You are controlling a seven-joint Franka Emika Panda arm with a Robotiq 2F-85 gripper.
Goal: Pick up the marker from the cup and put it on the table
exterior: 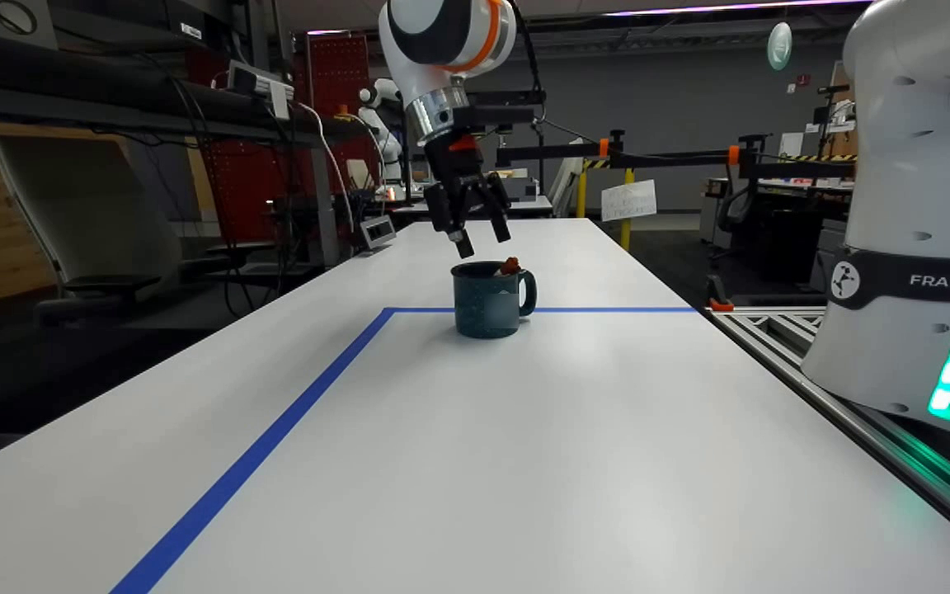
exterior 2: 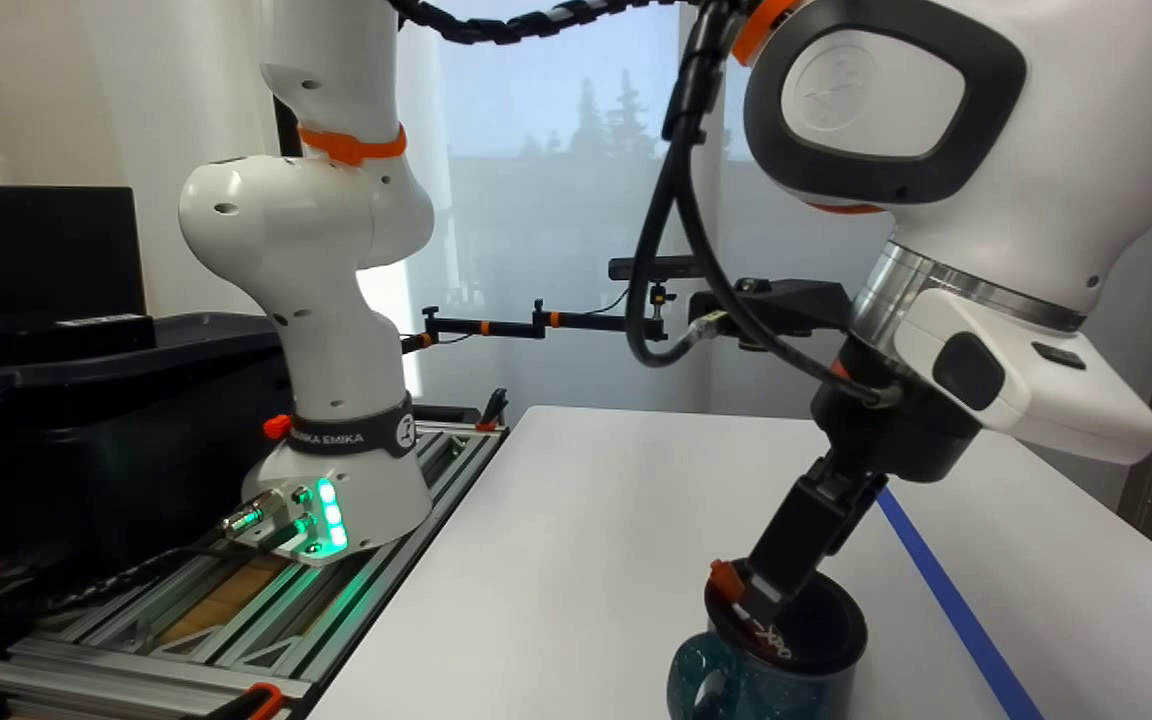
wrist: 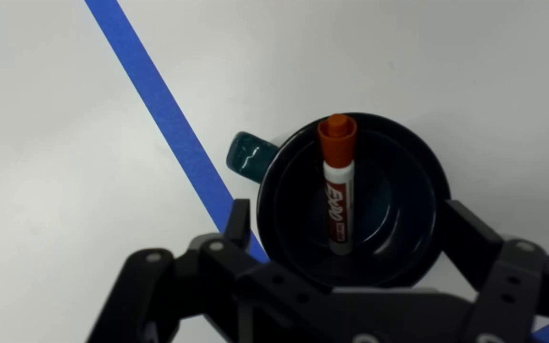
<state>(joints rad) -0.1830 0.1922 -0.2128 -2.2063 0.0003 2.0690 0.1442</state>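
The teal-blue cup stands upright on the white table. It also shows in an exterior view, cut by the bottom edge, and in the wrist view. The marker leans inside it; its orange-red cap shows above the rim. In the wrist view the marker has a white body with a dark red label. My gripper is open and empty above the cup. In the wrist view its fingertips are spread on either side of the cup mouth, with the marker between them.
Blue tape lines form a corner on the table near the cup. The robot base stands on a metal frame along one table edge. A chair and a dark shelf frame stand along the opposite side.
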